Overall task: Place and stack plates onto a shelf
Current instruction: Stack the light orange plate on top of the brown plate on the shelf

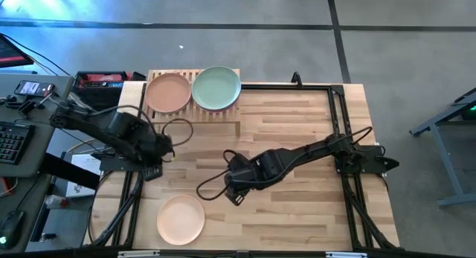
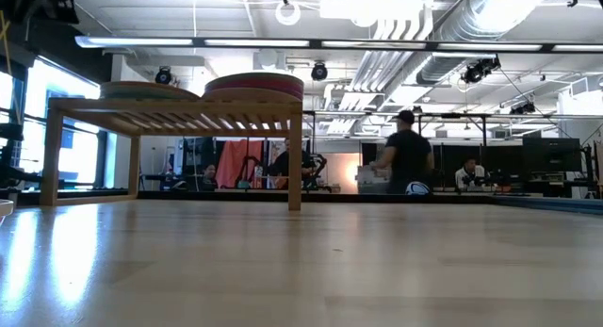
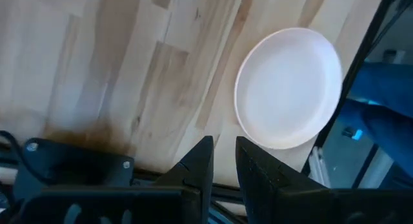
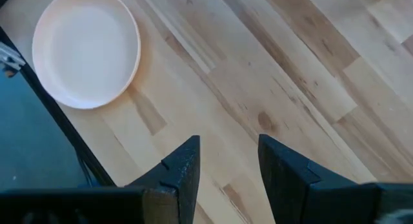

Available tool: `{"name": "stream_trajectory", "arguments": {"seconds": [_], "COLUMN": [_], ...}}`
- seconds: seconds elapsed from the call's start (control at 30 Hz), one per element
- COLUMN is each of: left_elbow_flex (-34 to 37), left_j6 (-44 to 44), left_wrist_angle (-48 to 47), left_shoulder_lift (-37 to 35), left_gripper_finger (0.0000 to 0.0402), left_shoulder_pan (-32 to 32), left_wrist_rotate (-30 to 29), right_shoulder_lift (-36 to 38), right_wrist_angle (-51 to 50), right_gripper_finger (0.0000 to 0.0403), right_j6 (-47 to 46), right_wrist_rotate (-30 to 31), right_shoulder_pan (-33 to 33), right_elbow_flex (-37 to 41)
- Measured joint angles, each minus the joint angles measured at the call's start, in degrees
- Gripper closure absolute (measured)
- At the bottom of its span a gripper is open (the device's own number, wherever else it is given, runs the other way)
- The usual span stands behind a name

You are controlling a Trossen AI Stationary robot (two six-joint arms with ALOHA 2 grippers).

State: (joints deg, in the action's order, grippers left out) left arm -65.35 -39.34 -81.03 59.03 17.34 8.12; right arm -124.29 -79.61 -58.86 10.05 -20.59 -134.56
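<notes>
The light-wood slatted shelf [image 1: 195,109] stands at the table's far edge; in the low view the shelf [image 2: 174,115] carries two plate stacks. A peach plate [image 1: 167,92] tops the left stack and a mint green plate [image 1: 216,88] tops the right one. The low view shows magenta rims in one stack [image 2: 254,85]. One cream plate [image 1: 181,218] lies flat on the table near the near edge, also in the left wrist view [image 3: 288,87] and the right wrist view [image 4: 87,48]. My left gripper [image 1: 156,165] [image 3: 224,161] hovers beyond it, open by a narrow gap. My right gripper [image 1: 236,192] [image 4: 229,161] is open, to the plate's right.
Black frame rails [image 1: 338,131] run along the table's left and right sides. Loose cables [image 1: 212,185] trail from both arms over the wood. A desk with a keyboard [image 1: 11,139] stands left of the table. People [image 2: 407,157] are in the room behind.
</notes>
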Motion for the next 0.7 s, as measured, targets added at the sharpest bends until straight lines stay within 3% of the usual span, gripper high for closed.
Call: {"name": "stream_trajectory", "arguments": {"seconds": [0.4, 0.7], "left_elbow_flex": [12.54, 20.12], "left_j6": [-7.45, -11.46], "left_wrist_angle": [15.12, 25.73], "left_shoulder_lift": [0.57, 2.18], "left_gripper_finger": [0.0309, 0.0305], "left_shoulder_pan": [4.39, 7.66], "left_wrist_rotate": [3.21, 3.17], "right_shoulder_lift": [-0.1, -0.28], "right_wrist_angle": [0.67, 1.29], "right_gripper_finger": [0.0268, 0.0268], "right_j6": [-1.32, -1.25], "right_wrist_rotate": [2.01, 2.71], "right_shoulder_pan": [-0.6, -0.57], "right_elbow_flex": [0.5, 0.5]}}
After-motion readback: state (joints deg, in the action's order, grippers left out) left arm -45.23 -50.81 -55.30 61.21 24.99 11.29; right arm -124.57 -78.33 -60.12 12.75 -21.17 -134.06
